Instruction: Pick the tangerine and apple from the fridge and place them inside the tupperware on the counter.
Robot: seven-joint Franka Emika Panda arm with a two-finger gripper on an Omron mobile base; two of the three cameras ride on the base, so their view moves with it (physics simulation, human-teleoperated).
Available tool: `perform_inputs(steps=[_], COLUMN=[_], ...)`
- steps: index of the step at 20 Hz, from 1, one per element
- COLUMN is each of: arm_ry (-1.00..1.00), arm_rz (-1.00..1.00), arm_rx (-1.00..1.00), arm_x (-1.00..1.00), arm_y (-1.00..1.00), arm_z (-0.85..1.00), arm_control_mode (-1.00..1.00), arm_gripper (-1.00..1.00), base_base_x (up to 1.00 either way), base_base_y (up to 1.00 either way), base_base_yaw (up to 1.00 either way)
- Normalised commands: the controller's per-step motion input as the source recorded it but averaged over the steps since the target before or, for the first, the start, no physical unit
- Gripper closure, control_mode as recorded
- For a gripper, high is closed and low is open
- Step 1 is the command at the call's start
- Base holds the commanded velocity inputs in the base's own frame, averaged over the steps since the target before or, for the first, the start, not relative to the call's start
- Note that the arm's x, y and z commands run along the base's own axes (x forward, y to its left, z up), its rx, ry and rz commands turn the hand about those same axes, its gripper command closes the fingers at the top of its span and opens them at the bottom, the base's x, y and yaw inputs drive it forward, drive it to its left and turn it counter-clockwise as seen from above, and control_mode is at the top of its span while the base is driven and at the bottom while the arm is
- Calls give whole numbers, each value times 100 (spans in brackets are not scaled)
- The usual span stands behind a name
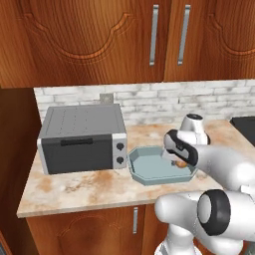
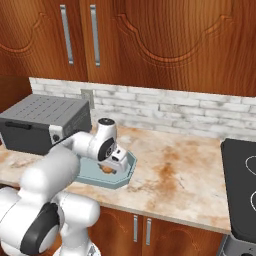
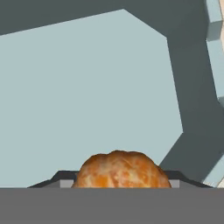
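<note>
- Hand [image 1: 180, 162]: closed on the tangerine [image 3: 120, 169], low over the tupperware [image 1: 149, 169].
- Tupperware: on the surface [image 1: 89, 187], just beside the toaster oven [image 1: 82, 137].

The small round orange tangerine [image 3: 120, 169] is cut off at its lower half in the hand view, so the fingertips of the gripper [image 1: 178, 162] and their hold on it cannot be made out there. In the left base view the white wrist covers most of the fruit, leaving a small orange sliver, and hides the right part of the shallow pale blue-grey rectangular tupperware [image 1: 149, 172]. In the right base view the arm hides the container's left side. The black stovetop [image 2: 242, 190] on the beige speckled countertop [image 2: 170, 175] is cut by the right edge.
</note>
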Motion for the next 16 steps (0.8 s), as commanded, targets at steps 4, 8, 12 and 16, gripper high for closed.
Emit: perform_inputs(steps=[4, 8, 12, 16], arm_ry=[0, 0, 0, 0], arm_rz=[-1, -12, -12, -3], arm_rx=[0, 0, 0, 0], arm_x=[31, 36, 32, 7], arm_y=[-2, 2, 8, 0], arm_z=[-38, -31, -26, -16], arm_control_mode=[-100, -100, -100, -100], arm_gripper=[100, 100, -100, -100], base_base_x=[0, 0, 0, 0], base_base_y=[0, 0, 0, 0], base_base_yaw=[0, 0, 0, 0])
